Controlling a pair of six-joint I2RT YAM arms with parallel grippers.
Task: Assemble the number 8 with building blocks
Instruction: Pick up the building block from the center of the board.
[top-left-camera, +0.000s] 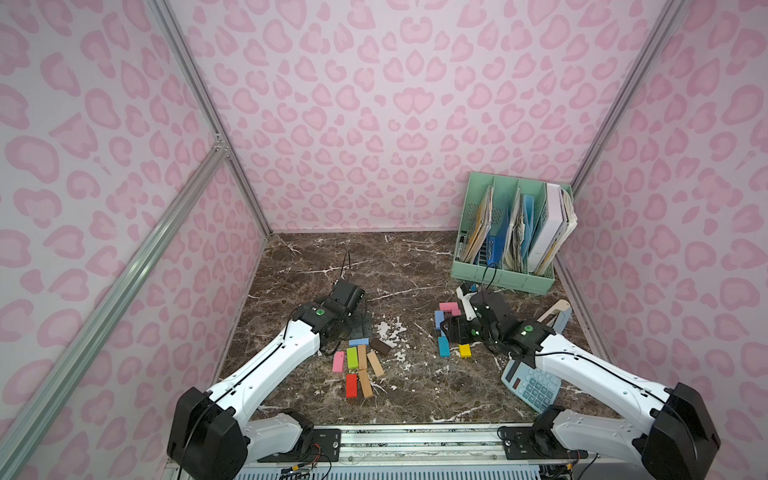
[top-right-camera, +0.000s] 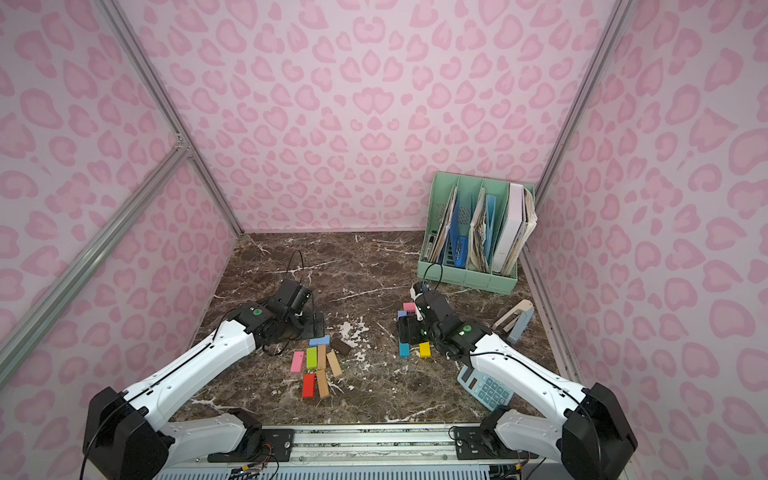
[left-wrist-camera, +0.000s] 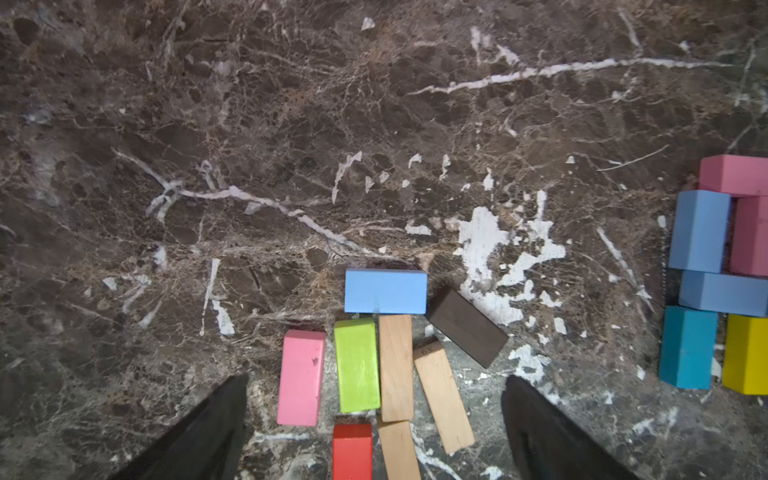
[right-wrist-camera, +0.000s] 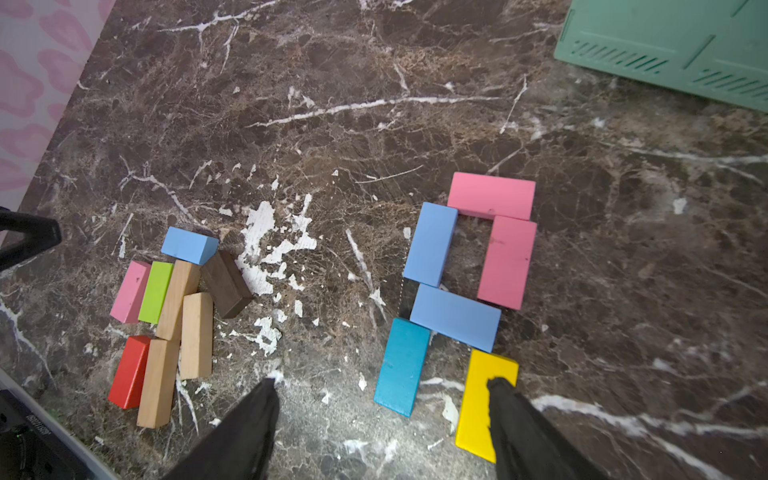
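On the right half of the marble table (top-left-camera: 316, 257) an unfinished figure is being formed by six building blocks (top-left-camera: 449, 307) lying flat: a pink top bar (right-wrist-camera: 491, 195) is lying crosswise, a light blue upright (right-wrist-camera: 430, 244) and a pink upright (right-wrist-camera: 507, 262) are running down from its ends, a light blue middle bar (right-wrist-camera: 455, 318) is lying across below them, and a teal block (right-wrist-camera: 402, 366) and a yellow block (right-wrist-camera: 482, 403) are running on from that bar's ends — the lower loop is standing open at its near end. The right gripper (right-wrist-camera: 381, 380) is being held wide open over this lower part, with nothing being gripped; in the right wrist view one of its fingertips (right-wrist-camera: 505, 399) is overlapping the yellow block, and whether it is touching cannot be told. The left gripper (left-wrist-camera: 374, 386) is being held fully spread and empty above the loose pile (top-left-camera: 361, 365) on the left half. There a spare pink block (left-wrist-camera: 301, 378), a green block (left-wrist-camera: 357, 365) and a tan block (left-wrist-camera: 396, 368) are lying side by side, a spare light blue block (left-wrist-camera: 385, 291) across the far ends of the last two, a dark brown block (left-wrist-camera: 465, 328) askew beside it, a red block (left-wrist-camera: 352, 451) and two more tan ones nearer the robot
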